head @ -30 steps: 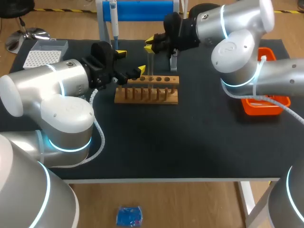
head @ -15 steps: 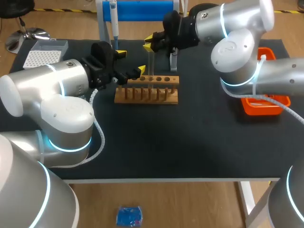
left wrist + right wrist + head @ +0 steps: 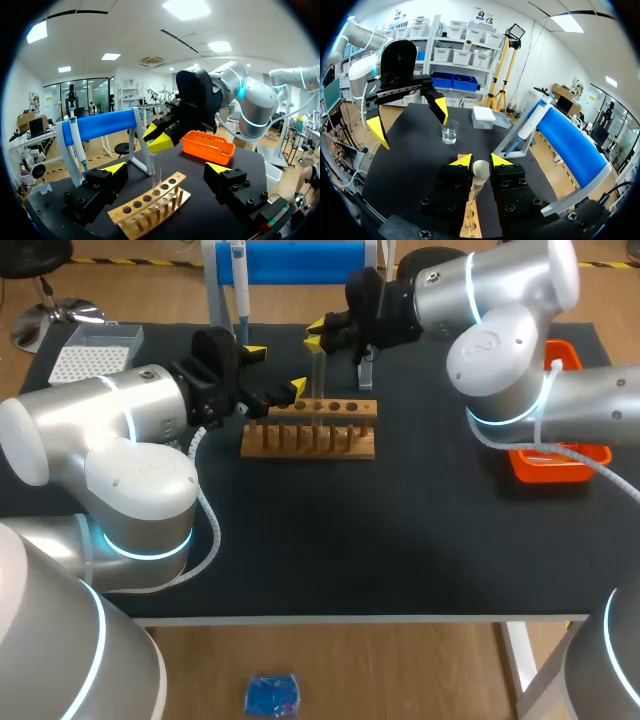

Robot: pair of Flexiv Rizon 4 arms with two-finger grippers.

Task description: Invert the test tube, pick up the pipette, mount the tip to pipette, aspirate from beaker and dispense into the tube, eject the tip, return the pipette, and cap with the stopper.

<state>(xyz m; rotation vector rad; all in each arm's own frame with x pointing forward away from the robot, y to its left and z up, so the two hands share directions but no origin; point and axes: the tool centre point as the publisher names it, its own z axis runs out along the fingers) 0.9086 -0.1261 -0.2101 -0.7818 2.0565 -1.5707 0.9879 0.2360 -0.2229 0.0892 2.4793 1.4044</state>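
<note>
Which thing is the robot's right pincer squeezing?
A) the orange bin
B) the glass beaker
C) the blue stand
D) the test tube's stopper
D: in the right wrist view the right pincer has both yellow tips pressed against the test tube's stopper from two sides, over the wooden rack.

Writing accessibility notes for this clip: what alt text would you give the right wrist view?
The right gripper is shut on the pale stopper at the top of a clear test tube upright above a wooden rack. Ahead, the left gripper hangs open near a small glass beaker.
</note>
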